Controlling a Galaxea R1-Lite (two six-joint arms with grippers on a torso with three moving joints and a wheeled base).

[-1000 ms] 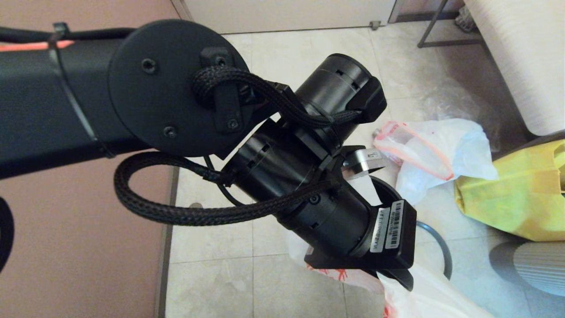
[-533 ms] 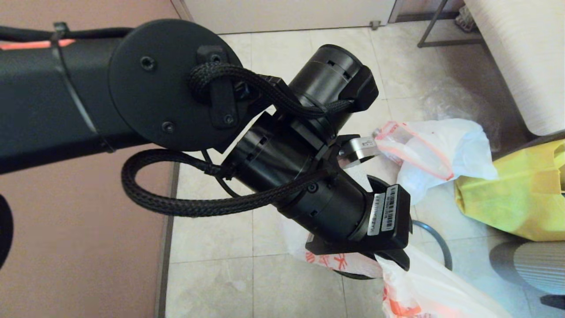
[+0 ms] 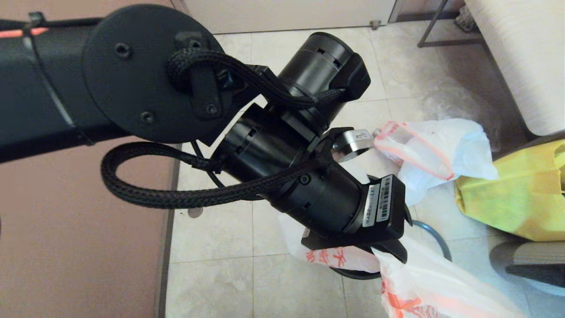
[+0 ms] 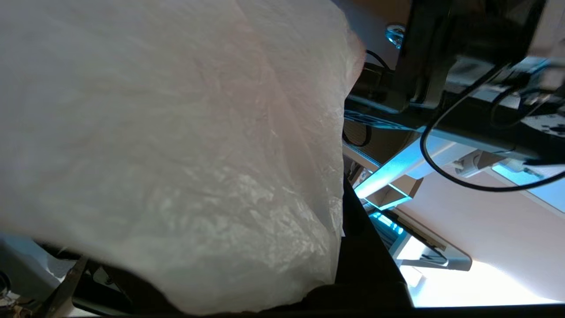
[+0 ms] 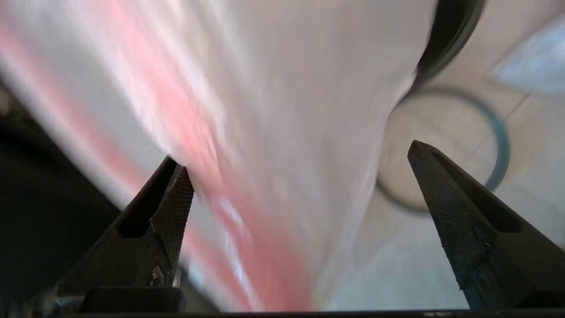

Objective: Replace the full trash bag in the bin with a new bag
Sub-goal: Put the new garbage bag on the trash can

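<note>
A pale tiled floor runs from a pinkish-brown wall panel on the left to a light ribbed cushion at the upper right, with a closed white door along the far edge. The left arm stretches across the head view from the left edge, its elbow disc large in the foreground and its wrist angled down toward the middle of the floor. Its left gripper is hidden under the wrist there; its pincer is closed together, and the left wrist view is mostly filled by the new bag, whose white film drapes right over the camera, so what it pinches cannot be told. That bag, with red print on it, hangs from below the left wrist toward the bottom edge of the head view, half covering the bin, of which only a dark curved rim shows; its inside is hidden. Farther right, the full trash bag lies on the floor beside a yellow fabric bag, touching it. The right gripper has its pincer spread wide apart, pointing at the new bag's film, with a grey hoop lying on the tiles beyond.
</note>
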